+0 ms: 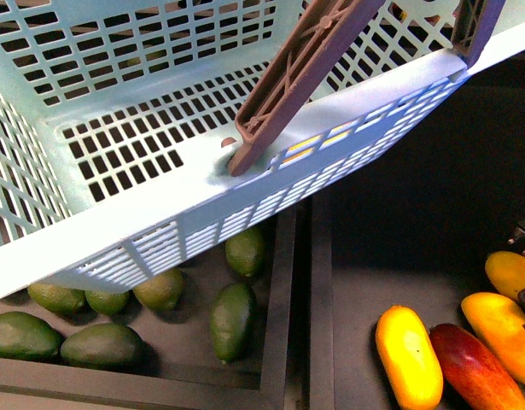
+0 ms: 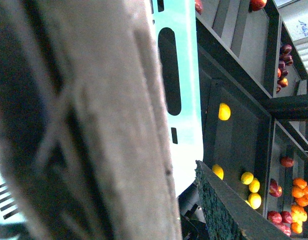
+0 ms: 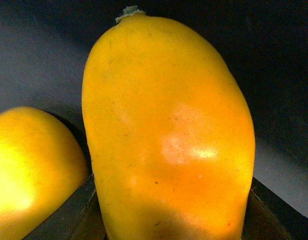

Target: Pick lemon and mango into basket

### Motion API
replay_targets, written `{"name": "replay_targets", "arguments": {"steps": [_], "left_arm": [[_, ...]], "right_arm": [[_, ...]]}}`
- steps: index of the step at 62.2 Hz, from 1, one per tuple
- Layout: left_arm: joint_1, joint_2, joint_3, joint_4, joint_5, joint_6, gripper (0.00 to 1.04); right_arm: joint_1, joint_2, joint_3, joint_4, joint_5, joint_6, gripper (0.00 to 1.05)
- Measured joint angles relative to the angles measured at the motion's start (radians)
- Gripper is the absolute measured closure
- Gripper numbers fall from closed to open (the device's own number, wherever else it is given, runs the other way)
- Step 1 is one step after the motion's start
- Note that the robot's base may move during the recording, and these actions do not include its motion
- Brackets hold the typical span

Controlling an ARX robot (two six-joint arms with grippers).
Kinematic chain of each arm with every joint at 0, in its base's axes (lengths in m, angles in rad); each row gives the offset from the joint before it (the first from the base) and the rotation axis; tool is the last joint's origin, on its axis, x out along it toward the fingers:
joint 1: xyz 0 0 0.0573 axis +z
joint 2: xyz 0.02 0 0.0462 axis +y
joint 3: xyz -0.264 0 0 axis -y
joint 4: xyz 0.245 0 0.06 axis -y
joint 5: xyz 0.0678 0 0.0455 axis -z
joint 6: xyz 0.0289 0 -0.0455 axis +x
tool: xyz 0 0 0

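The large pale turquoise plastic basket with slotted lattice sides hangs tilted across the upper front view, one brown swing handle rising from its near rim. In the left wrist view that handle fills most of the picture as a blur. Beside it is one dark, rough-faced finger of the left gripper, and I cannot tell whether this gripper is spread or clamped. Beyond the basket's rim in that view, a small oval bright-yellow lemon lies alone on a dark tray floor, with other lemons clustered nearby. Below the basket in the front view, green avocados lie in the dark compartment under its lower wall. To the basket's lower right, a long yellow mango and a dark red mango lie side by side. In the right wrist view, the right gripper is pinched on an elongated smooth yellow-orange mango, with its dark fingers against both flanks. A second yellow mango lies just beside it. This mango is outside the basket, near the other mangoes.
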Motion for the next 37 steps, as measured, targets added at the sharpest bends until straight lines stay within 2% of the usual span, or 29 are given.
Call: {"name": "replay_targets", "arguments": {"steps": [19, 37], "left_arm": [[0.0, 0.0, 0.0, 0.0, 0.0, 0.0, 0.79], [0.0, 0.0, 0.0, 0.0, 0.001, 0.0, 0.79]], "right_arm": [[-0.043, -0.23, -0.128, 0.062, -0.155, 0.163, 0.47], [-0.092, -0.608, -0.274, 0.074, -0.386, 0.451, 0.47]]}}
